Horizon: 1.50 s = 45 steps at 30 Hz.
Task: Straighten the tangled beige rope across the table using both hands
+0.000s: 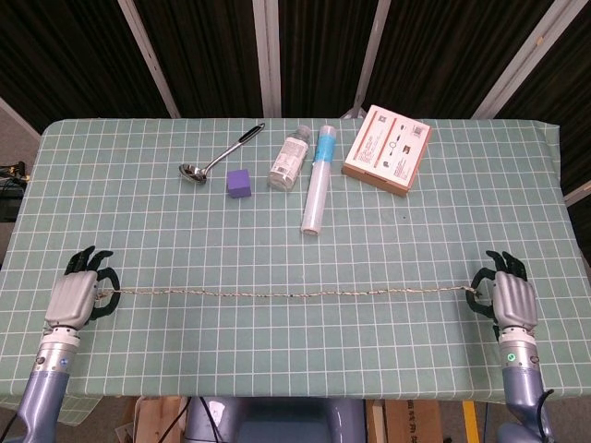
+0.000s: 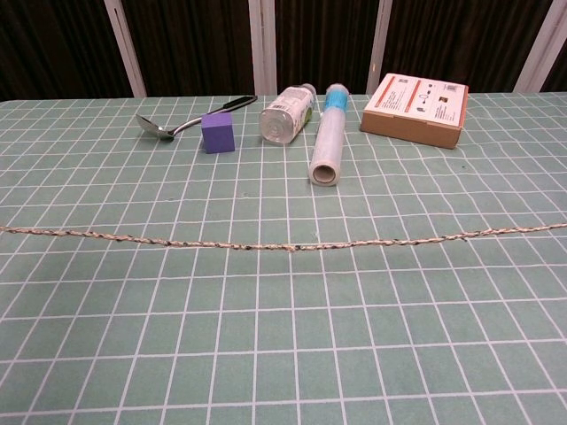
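Running left to right, the rope (image 1: 295,294) has each end pinched: left hand (image 1: 76,298), right hand (image 1: 513,301).

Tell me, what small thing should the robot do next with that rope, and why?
Probably lower the two hands to lay the rope on the table. The left hand and right hand each hold an end of the beige rope, which runs across the table with no tangle showing, and it dips only a little in the middle in the chest view, so it is ready to be set down.
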Available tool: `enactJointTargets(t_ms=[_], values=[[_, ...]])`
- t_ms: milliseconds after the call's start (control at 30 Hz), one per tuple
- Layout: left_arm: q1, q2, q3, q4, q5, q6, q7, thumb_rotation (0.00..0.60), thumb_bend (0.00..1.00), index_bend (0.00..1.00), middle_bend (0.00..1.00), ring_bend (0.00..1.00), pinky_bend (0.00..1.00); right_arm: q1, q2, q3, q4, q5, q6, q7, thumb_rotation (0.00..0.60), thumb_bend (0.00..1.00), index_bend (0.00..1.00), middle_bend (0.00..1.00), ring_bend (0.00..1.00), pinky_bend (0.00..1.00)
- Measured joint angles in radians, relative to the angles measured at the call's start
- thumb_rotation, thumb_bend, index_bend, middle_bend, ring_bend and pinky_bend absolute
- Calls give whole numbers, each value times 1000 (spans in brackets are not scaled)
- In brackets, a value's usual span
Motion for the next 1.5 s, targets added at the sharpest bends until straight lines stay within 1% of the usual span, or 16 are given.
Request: enactJointTargets(t_ms=[200,300,400,500,567,667,733,933,1100,1167,1200,1233,1300,1367,1433,1500], values=[[-8,-29,-1,18,-16,-4,41,600,545,603,145,0,0,3,-6,1,21,20,-17,-20,600,457,644,168,0,0],[-13,-40,3,28,-24,-11,61,600,523,591,144,0,0,4,-9,0,28,30,-25,-32,600,457,594,168,0,0],[-17,-46,8,36,-30,-19,81,600,462,558,122,0,0,6,-8,-3,34,38,-35,-48,600,457,498,148,0,0],[-19,-48,14,42,-36,-25,103,600,410,514,98,0,0,9,-6,-9,35,52,-50,-70,600,457,362,86,0,0],[-20,-47,17,44,-45,-29,118,600,379,477,80,0,0,11,-2,-13,32,64,-62,-87,600,457,212,32,0,0],[-22,-42,19,40,-61,-36,136,600,331,409,43,0,0,14,6,-19,26,80,-73,-115,600,458,41,0,0,0],[-22,-34,21,35,-66,-38,144,600,290,362,18,0,0,16,11,-22,19,91,-78,-131,600,458,7,0,0,0],[-14,5,21,-2,-67,-31,137,600,152,265,0,0,0,13,36,-15,-18,99,-69,-130,600,458,0,0,0,0],[5,69,23,-56,-50,-12,101,600,133,231,0,0,0,-3,74,-13,-67,60,-48,-94,600,458,0,0,0,0],[16,101,24,-78,-32,1,68,600,133,207,0,0,0,-12,92,-15,-90,34,-38,-76,600,459,0,0,0,0],[22,109,24,-85,-20,10,50,600,133,179,0,0,0,-15,98,-17,-97,20,-32,-71,600,456,0,0,0,0],[31,118,25,-91,2,25,25,600,133,157,0,0,0,-19,103,-20,-102,4,-25,-68,600,439,0,0,0,0],[47,128,29,-95,47,54,-13,600,133,74,0,0,0,-28,114,-29,-109,-47,-2,-61,600,384,0,0,0,0],[69,139,41,-90,114,97,-51,600,133,17,0,0,0,-39,123,-42,-109,-114,33,-53,600,301,0,0,0,0],[93,151,59,-78,188,143,-83,600,129,0,0,0,0,-50,130,-56,-107,-181,70,-45,600,258,0,0,0,0],[117,161,77,-63,251,188,-109,600,123,0,0,0,0,-67,139,-75,-101,-266,121,-30,600,247,0,0,0,0]])
